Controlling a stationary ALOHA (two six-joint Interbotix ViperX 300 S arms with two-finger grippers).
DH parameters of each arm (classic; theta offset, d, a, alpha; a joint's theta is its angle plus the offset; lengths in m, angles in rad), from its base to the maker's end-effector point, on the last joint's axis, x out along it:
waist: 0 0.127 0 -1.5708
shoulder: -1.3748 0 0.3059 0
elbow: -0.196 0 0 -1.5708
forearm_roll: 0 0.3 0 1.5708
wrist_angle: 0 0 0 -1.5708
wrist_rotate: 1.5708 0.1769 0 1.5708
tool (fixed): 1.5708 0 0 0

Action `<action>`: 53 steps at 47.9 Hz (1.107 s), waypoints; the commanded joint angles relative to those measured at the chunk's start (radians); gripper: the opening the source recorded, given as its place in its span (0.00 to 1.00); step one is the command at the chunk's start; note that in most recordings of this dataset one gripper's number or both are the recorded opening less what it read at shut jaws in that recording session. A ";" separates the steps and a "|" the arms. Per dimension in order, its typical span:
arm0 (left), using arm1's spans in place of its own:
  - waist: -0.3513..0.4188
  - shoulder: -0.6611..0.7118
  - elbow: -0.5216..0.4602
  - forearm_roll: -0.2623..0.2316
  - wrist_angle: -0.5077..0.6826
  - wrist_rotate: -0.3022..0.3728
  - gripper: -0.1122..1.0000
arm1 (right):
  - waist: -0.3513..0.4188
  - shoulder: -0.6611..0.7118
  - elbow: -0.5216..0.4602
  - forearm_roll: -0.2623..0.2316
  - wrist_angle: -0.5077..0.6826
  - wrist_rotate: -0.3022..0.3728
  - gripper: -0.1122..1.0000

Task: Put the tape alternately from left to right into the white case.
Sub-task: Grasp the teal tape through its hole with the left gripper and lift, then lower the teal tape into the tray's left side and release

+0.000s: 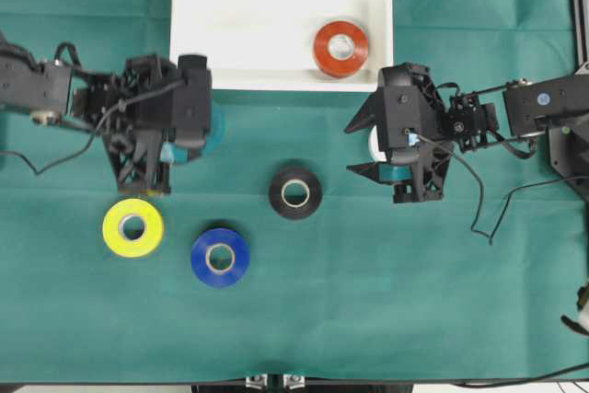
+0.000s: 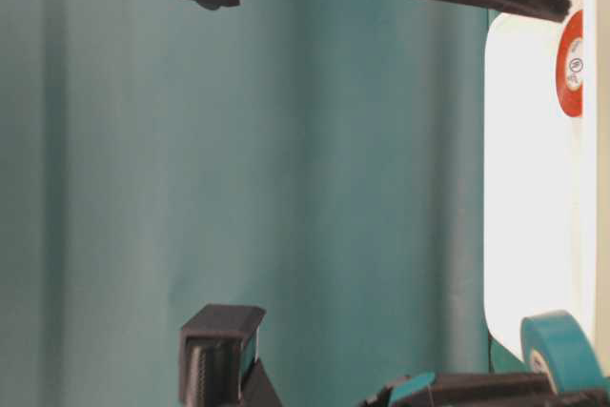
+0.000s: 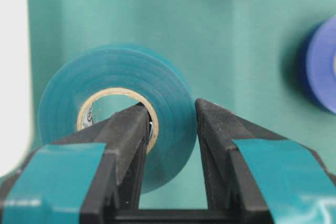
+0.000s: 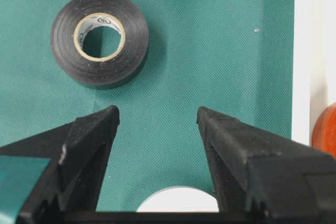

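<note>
My left tool pinched the wall of the teal roll, one finger inside its pale core and the other outside against its glossy face. In the overhead view that tool sat just below the lower left corner of the white case, with a sliver of teal showing at its right edge. The low side view showed the teal roll raised off the green cloth, beside the rim of the case.

My right tool stood spread, with nothing between its fingers, above the green cloth. The black roll lay flat on the cloth ahead of it, apart from both fingers. A curved white edge, the white roll, showed low between the fingers, below them. In the overhead view my right tool hung just below the lower right corner of the case, and a sliver of the white roll showed under it.

The red roll lay flat inside the case, near its lower right corner.

On the cloth-covered surface, the black roll lay between my two tools. The yellow roll lay below my left tool, with the blue roll just to its right. Neither touched the other.
</note>
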 commanded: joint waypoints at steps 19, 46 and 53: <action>0.201 0.038 -0.080 0.000 -0.035 0.212 0.07 | 0.003 -0.012 -0.008 0.000 -0.025 0.002 0.71; 0.284 0.175 -0.109 -0.002 -0.109 0.288 0.07 | 0.003 -0.012 0.006 0.000 -0.044 0.002 0.71; 0.284 0.179 -0.109 -0.002 -0.109 0.288 0.07 | 0.003 -0.011 0.006 0.000 -0.048 0.002 0.71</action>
